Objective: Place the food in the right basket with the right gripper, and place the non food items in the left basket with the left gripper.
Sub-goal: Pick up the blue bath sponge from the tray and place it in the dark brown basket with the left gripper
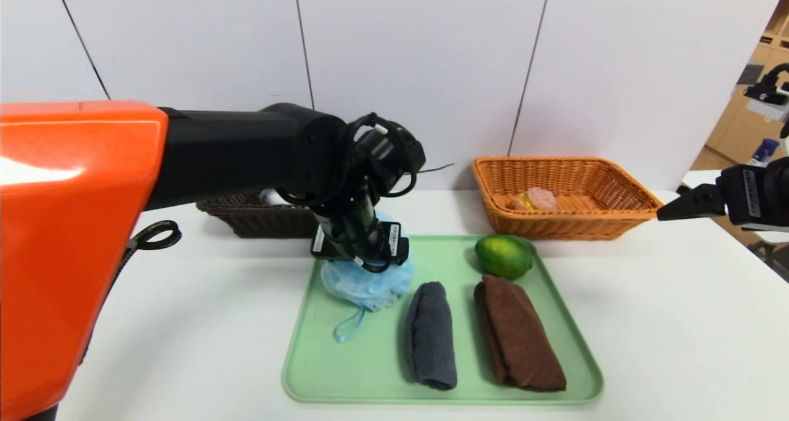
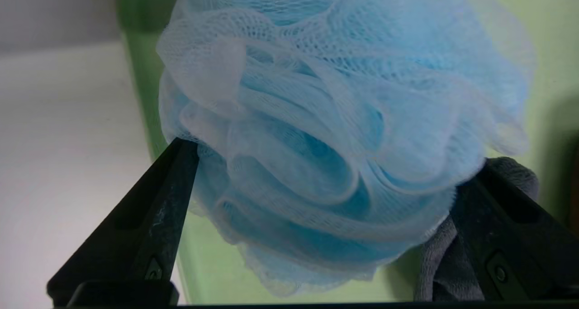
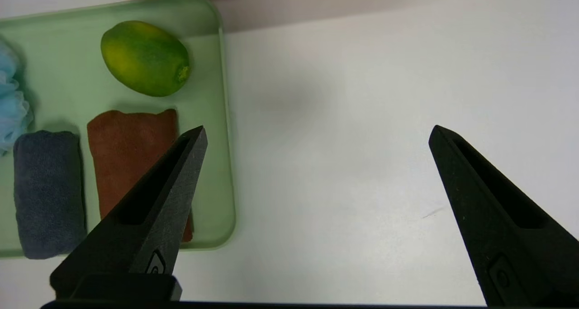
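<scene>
The left gripper (image 2: pixel 325 164) has its fingers wide apart around the bath pouf (image 2: pixel 344 132) on the tray's (image 1: pixel 370 371) far left corner; the pouf looks light and squashy, best pinched through its middle.

The right gripper (image 3: pixel 316 137) waits spread and empty over the bench's right side.

Lab-like room, white table (image 1: pixel 647 322), plain panelled wall (image 1: pixel 419 69)

Right end effector (image 3: pixel 318 135) spread wide over bare table (image 3: pixel 344 119) — green citrus fruit (image 3: pixel 144 58) on tray (image 3: pixel 225 164).

Bright even light, soft shadows
</scene>
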`<move>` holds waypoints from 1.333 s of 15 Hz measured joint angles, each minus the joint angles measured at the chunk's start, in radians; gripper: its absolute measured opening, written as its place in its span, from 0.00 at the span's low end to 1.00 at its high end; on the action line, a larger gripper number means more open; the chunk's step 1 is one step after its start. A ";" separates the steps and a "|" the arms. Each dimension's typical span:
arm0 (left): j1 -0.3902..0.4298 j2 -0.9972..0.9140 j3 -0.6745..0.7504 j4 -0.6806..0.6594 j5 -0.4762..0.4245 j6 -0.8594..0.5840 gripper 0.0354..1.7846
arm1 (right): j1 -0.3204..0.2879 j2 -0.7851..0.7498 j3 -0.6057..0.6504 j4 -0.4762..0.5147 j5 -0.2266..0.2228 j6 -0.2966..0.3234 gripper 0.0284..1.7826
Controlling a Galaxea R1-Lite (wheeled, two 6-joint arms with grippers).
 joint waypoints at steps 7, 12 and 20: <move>0.001 0.074 -0.020 -0.008 -0.005 0.000 0.94 | 0.001 -0.024 0.035 0.000 0.019 0.000 0.95; 0.001 0.095 -0.030 -0.025 -0.007 -0.001 0.55 | 0.001 -0.042 0.039 0.000 0.028 0.000 0.95; 0.000 0.025 -0.031 -0.037 -0.222 -0.014 0.37 | 0.001 -0.068 0.082 0.000 0.044 0.005 0.95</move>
